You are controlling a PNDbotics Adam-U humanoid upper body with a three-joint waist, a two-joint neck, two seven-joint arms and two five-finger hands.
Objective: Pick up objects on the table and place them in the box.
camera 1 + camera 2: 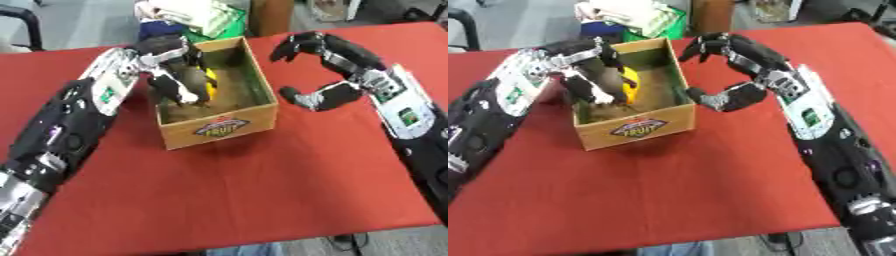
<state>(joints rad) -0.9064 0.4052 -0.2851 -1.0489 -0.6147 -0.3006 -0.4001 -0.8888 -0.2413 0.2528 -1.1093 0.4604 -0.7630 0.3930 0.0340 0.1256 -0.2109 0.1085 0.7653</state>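
One yellow object inside the box, touching left robot hand with fingers curled, right robot hand spread wide

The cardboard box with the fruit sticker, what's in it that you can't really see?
- Yellow object inside the brown cardboard box: both eye views, mostly covered by the robot's left hand; its shape cannot be told.
- Left hand's fingers: blurred, so whether they hold the yellow object is unclear.
- Box floor: partly hidden by the near wall and that hand.
- Right hand: beside the box, holding nothing visible.
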